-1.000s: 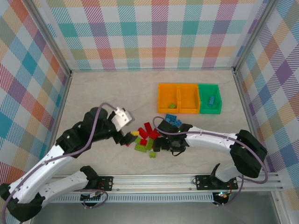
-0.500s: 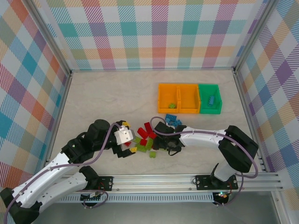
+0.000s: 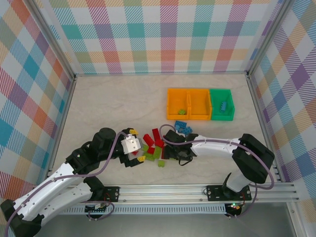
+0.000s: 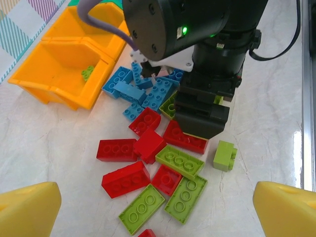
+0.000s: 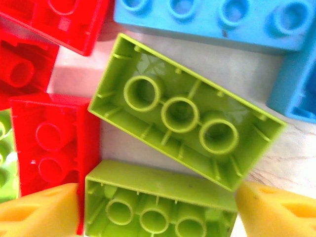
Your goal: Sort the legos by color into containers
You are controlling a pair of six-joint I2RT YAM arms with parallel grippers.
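A pile of legos lies in front of the bins: red bricks (image 4: 124, 178), lime green bricks (image 4: 179, 161) and light blue bricks (image 4: 144, 92). My right gripper (image 5: 158, 212) is down on the pile, and its yellow fingers (image 5: 39, 212) stand at the two ends of an upside-down lime green brick (image 5: 158, 197). Just left of the pile, my left gripper (image 4: 155, 217) hangs open, with nothing between its fingertips (image 4: 24, 210). The containers stand in a row behind: two orange bins (image 3: 170, 117) and a green bin (image 3: 221, 118).
The left orange bin holds a small green brick (image 3: 181, 112) and the green bin a blue brick (image 3: 223, 105). A single small lime brick (image 4: 225, 154) sits in front of the pile. The right arm's black wrist (image 4: 202, 108) hangs over the pile's right side.
My left gripper has come down and forward to the pile's left edge. My right gripper has shifted slightly left onto the pile.
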